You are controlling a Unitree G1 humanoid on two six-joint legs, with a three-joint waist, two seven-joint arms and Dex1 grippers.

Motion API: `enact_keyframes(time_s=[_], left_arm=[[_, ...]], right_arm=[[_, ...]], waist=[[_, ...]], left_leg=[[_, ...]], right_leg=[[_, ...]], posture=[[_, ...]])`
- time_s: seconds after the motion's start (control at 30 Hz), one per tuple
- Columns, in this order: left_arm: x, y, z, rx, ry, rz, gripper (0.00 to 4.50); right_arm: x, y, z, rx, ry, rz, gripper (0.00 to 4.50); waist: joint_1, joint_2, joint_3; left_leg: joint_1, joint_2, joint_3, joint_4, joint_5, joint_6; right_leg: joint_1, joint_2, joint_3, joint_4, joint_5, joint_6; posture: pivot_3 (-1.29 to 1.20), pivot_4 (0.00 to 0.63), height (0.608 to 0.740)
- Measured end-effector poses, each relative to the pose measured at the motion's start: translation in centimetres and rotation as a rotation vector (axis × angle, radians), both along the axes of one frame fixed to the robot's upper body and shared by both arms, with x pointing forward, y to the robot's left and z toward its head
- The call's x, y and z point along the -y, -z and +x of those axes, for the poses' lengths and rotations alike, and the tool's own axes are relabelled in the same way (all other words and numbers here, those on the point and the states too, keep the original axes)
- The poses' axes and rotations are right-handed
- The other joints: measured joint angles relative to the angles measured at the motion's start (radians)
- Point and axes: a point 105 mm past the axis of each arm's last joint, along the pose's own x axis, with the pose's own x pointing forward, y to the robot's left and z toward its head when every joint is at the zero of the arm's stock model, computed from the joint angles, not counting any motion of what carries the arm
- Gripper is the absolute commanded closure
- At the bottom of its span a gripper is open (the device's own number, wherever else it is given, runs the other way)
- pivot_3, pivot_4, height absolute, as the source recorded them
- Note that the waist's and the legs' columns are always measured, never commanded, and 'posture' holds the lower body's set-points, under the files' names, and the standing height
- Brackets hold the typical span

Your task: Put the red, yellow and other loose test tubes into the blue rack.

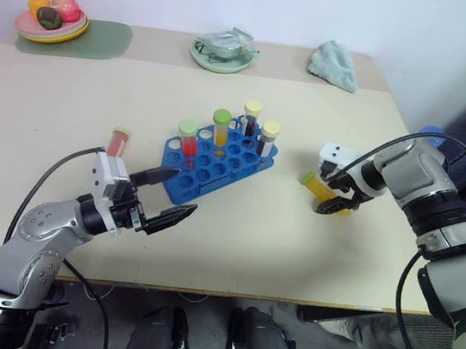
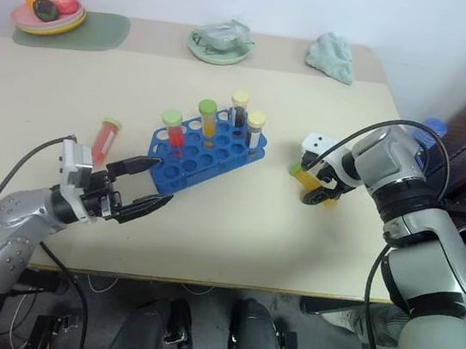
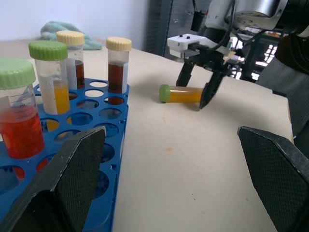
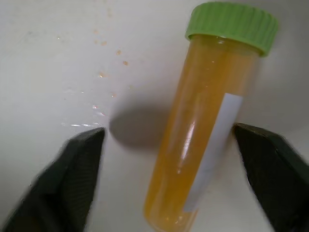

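on the beige table [image 1: 294, 235] your yellow tube [image 3: 182, 94] lies flat, green cap toward the blue rack [image 1: 218, 159]; right gripper [image 3: 199, 89] straddles it unclenched, left gripper [image 1: 171, 194] spread, empty.

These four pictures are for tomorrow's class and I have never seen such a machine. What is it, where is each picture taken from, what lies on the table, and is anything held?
It is a humanoid robot with two arms. The two wide pictures come from cameras in its head, looking down over the table; the two close ones come from a camera on each wrist.

The blue rack holds four capped tubes upright. A red tube lies left of it, a yellow tube right of it. At the far edge are a plate of food, a bowl and a cloth.

The left gripper is open and empty. The right gripper straddles the yellow tube, fingers on either side, not yet gripping.
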Motion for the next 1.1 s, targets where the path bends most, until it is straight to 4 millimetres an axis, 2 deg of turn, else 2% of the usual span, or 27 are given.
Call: enact_keyframes(time_s=[0.1,0.13,0.43,0.53,0.7,0.8,0.9,1.1], left_arm=[[0.0,-0.1,0.0,0.004,0.001,0.001,0.00],[0.0,-0.2,0.1,0.007,0.002,0.001,0.00],[0.2,-0.7,0.3,0.030,0.008,0.001,0.00],[0.2,-0.8,0.4,0.032,0.010,0.001,0.00],[0.0,-0.6,0.4,0.024,0.015,0.007,0.00],[-0.1,-0.5,0.4,0.018,0.023,0.014,0.00],[-0.2,-0.4,0.4,0.011,0.029,0.016,0.00],[-0.4,-0.7,0.6,0.014,0.042,0.040,0.00]], right_arm=[[0.2,-0.1,0.2,0.008,0.012,-0.013,3.43],[0.2,-0.1,0.2,0.005,0.014,-0.011,3.70],[-0.1,-0.2,0.2,0.010,0.018,0.005,3.70],[-0.7,-0.3,-0.5,0.016,-0.026,0.073,3.70],[-5.1,-2.4,-4.5,0.021,-0.251,0.455,3.70],[-8.1,-4.5,-6.6,0.124,-0.369,0.684,3.70],[-10.7,-5.6,-6.9,0.247,-0.379,0.878,3.70],[-14.1,-7.4,-5.2,0.535,-0.297,1.181,3.70]], waist=[[0.001,0.000,0.000],[0.001,0.000,0.000],[0.000,0.000,0.000],[0.001,0.000,0.000],[0.005,0.001,0.000],[0.004,0.000,0.000],[0.003,0.000,0.000],[0.003,0.000,0.000]], left_leg=[[0.000,0.000,0.000,-0.002,0.000,0.000],[0.000,0.000,0.000,-0.002,0.000,0.000],[0.000,0.000,0.000,-0.002,0.000,0.000],[-0.001,0.000,0.000,-0.002,0.000,0.000],[-0.001,0.000,-0.001,-0.002,0.000,0.000],[-0.001,0.000,-0.001,-0.001,0.000,0.000],[-0.001,0.000,-0.001,-0.002,0.000,0.000],[-0.001,0.000,-0.001,-0.002,0.000,-0.001]], right_leg=[[0.000,0.000,-0.001,0.000,0.000,0.000],[0.000,0.001,-0.001,0.000,0.000,0.001],[0.000,0.001,-0.001,0.000,0.000,0.001],[-0.001,0.001,-0.001,0.000,0.001,0.002],[-0.001,0.001,-0.001,0.000,0.002,0.004],[0.000,0.001,-0.001,0.000,0.001,0.003],[0.000,0.001,-0.001,0.000,0.001,0.002],[0.000,0.002,-0.002,0.000,0.002,0.004]], posture=[[0.00,0.150,0.740],[0.00,0.150,0.740],[0.00,0.150,0.740],[0.00,0.150,0.740],[0.00,0.150,0.740],[0.00,0.150,0.740],[0.00,0.150,0.740],[0.00,0.150,0.740]])
